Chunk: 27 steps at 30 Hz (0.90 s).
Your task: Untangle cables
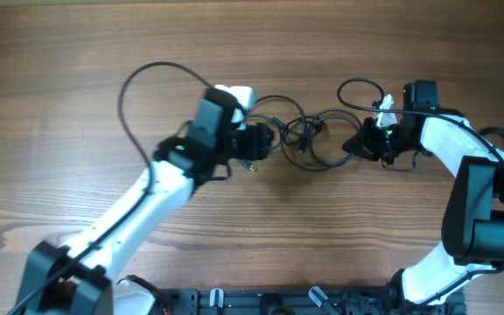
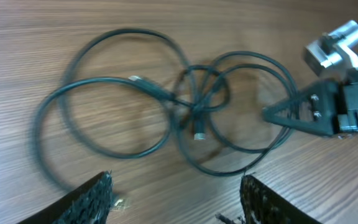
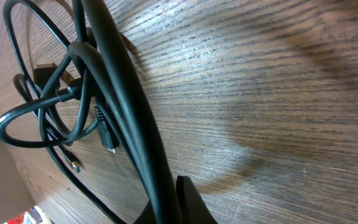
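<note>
Pinching one loop of the cables [image 2: 194,115] with your right gripper [image 2: 272,114].
Its jaws are closed on the outer loop at the right end of the tangle, which lies knotted on the wooden surface [image 1: 59,70] between your two arms. Your left gripper [image 2: 176,186] has its jaws spread wide, holding nothing, just short of the nearest loop.

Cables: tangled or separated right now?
Tangled. The cables overlap in several interlocked loops crossing at a central knot; no cord lies apart.
</note>
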Motion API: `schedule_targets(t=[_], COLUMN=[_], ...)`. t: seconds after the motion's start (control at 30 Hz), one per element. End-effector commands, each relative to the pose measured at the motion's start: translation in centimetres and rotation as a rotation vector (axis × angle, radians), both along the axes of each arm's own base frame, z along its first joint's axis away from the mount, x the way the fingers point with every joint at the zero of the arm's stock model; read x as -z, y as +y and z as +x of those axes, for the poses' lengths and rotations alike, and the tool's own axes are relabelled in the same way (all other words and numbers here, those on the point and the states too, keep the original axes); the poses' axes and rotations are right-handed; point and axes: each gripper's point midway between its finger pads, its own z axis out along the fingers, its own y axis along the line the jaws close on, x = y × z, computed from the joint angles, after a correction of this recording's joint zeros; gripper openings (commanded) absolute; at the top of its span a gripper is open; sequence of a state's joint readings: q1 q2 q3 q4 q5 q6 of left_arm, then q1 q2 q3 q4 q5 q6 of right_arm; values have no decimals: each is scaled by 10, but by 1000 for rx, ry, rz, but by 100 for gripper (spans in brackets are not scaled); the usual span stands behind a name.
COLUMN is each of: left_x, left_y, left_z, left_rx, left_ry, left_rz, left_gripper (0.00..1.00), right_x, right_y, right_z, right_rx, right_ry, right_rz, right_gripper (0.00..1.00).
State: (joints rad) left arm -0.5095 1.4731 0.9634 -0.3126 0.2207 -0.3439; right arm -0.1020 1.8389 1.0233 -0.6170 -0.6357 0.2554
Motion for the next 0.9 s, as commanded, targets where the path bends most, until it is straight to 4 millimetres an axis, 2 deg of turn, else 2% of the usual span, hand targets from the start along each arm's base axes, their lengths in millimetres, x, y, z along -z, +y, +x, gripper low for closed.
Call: schedule_targets(t=[0.0,0.1,0.23,0.33,0.4,0.47,0.5,0.57,0.67,0.73,0.87], left_x=[25,52,67,85,95,94,92,81,46,17,-20], left_y=[-34,-59,-72,-78,-73,-69,-70,-70,-69,-66,-53], left_z=[6,13,28,37,39,43,45,46,42,35,23], left_rx=[48,77,75,74,54,29,26,24,22,28,21], left_ry=[-68,-90,-130,-140,-136,-152,-159,-174,-209,-230,-252], left_rz=[85,85,55,48,77,94,89,76,44,19,2], left_gripper=[68,68,66,59,45,19,12,4,4,4,4], right_x=[-3,-3,-3,-3,-3,-3,-3,-3,-4,-12,-25], right_y=[3,9,14,15,15,15,15,15,16,25,37], right_z=[-1,-3,-3,-3,-3,-3,-3,-2,0,3,7], right_rx=[-20,-39,-52,-56,-56,-56,-56,-56,-57,-72,-105], right_ry=[-14,-15,-19,-21,-22,-21,-22,-22,-33,-60,-112], right_rz=[17,16,16,16,15,13,12,13,21,86,180], right_gripper=[4,4,4,4,4,4,4,4,4,4,4])
